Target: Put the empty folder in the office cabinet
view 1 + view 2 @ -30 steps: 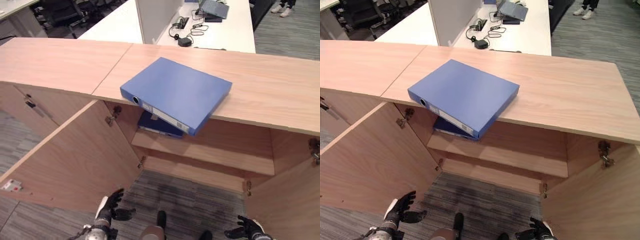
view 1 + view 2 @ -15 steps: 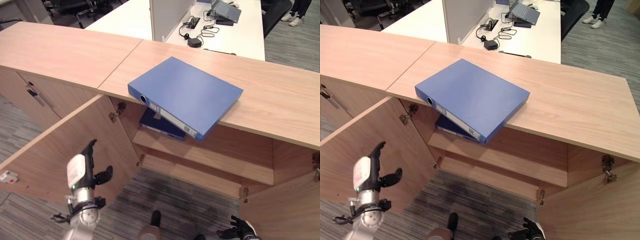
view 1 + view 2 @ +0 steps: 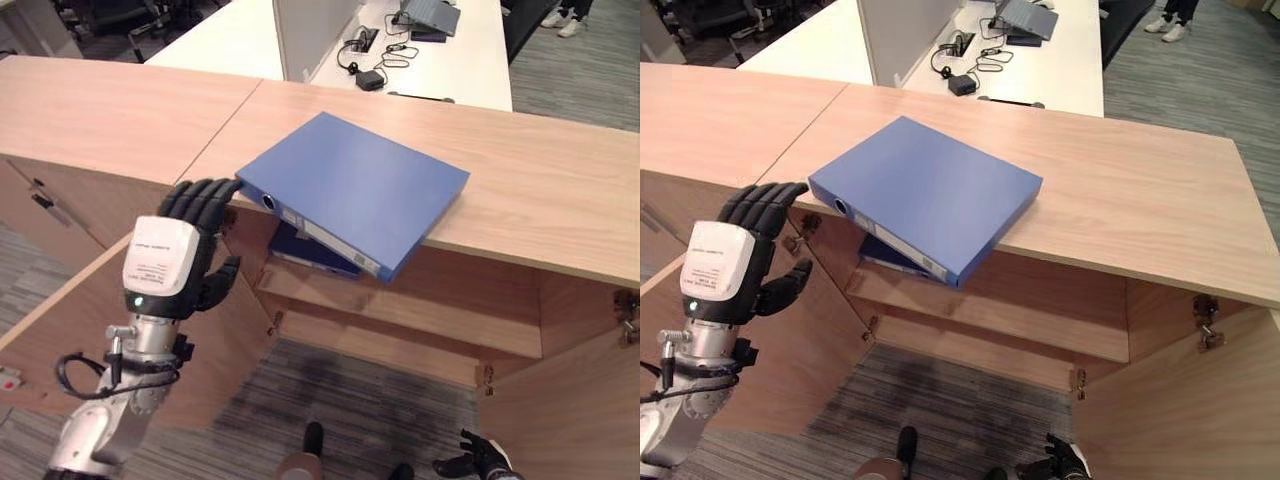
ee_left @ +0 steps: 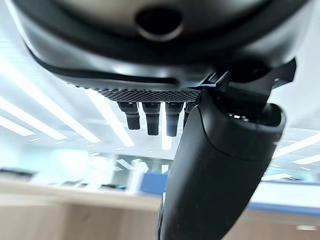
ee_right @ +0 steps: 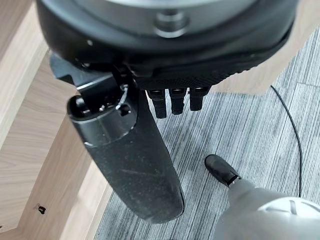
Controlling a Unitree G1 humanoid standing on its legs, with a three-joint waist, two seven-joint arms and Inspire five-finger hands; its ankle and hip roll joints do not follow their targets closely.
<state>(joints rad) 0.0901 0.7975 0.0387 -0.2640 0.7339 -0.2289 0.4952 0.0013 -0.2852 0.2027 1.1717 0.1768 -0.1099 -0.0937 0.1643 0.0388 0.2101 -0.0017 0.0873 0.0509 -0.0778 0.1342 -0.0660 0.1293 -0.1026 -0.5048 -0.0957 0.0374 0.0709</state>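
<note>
Blue ring-binder folder [image 3: 365, 190]: flat on wooden cabinet tabletop [image 3: 540, 190], corner overhanging.
Left hand [image 3: 170, 255]: raised beside folder, fingers relaxed, empty.
Right hand [image 3: 480, 462]: low, fingers spread, empty.

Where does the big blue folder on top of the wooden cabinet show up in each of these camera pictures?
Left eye view: the blue folder lies mid-picture on the cabinet top, one corner overhanging the open cabinet.
Right eye view: same place, slightly left of centre.
Left wrist view: a blurred blue strip past the left robot hand, probably the folder.
Right wrist view: not in it.
Shared landmark: the cabinet top's front edge.
</note>
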